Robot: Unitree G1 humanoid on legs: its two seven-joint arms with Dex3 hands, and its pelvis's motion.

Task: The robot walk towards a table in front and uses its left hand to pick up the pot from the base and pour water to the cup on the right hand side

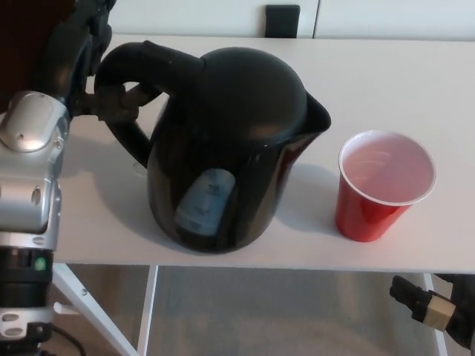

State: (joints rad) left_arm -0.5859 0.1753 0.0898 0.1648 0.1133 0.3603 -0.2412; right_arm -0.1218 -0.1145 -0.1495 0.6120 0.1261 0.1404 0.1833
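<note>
A black electric pot (230,148) stands upright on the white table (401,81), its spout turned right toward a red cup (371,215) with a white inside. No base shows under the pot. My left hand (100,93) comes in from the left, its fingers hooked through the loop of the pot's handle (148,59) and closed on it. The silver forearm (30,170) fills the left edge. Only a small black and tan part of my right hand (430,311) shows below the table's front edge at the bottom right.
A small dark object (284,21) sits at the table's far edge by the white wall. The table's front edge runs just under the pot and cup. A white table leg (148,311) and grey floor lie below.
</note>
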